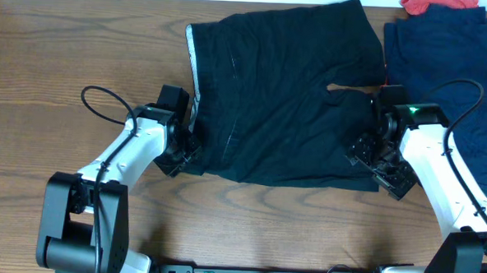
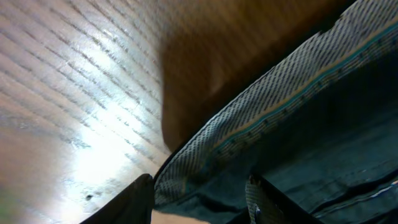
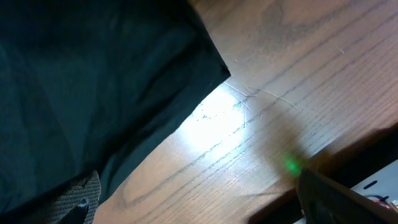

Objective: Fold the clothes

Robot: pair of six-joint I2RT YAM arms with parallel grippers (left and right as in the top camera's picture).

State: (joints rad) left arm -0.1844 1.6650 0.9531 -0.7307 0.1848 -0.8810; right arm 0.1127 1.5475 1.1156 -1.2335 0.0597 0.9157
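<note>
Left gripper (image 1: 186,142) and right gripper (image 1: 370,152), the left part open and the right spread wide, straddle edges of the shorts (image 1: 287,89) (waistband (image 2: 280,112), hem (image 3: 186,124)).

One pair of black shorts (image 1: 286,97) is counted at 12 o'clock on the single wooden surface (image 1: 58,54), and two short legs are seen on it. One red-orange garment (image 1: 434,4) is counted at 1 o'clock. One navy blue pile (image 1: 456,72) is seen at 2 o'clock; the number of garments in it cannot be told. Two arms are counted, the left arm (image 1: 132,148) at 8 o'clock and the right arm (image 1: 436,165) at 4 o'clock, each fitted with one set of jaws and one looped black cable (image 1: 105,106).
</note>
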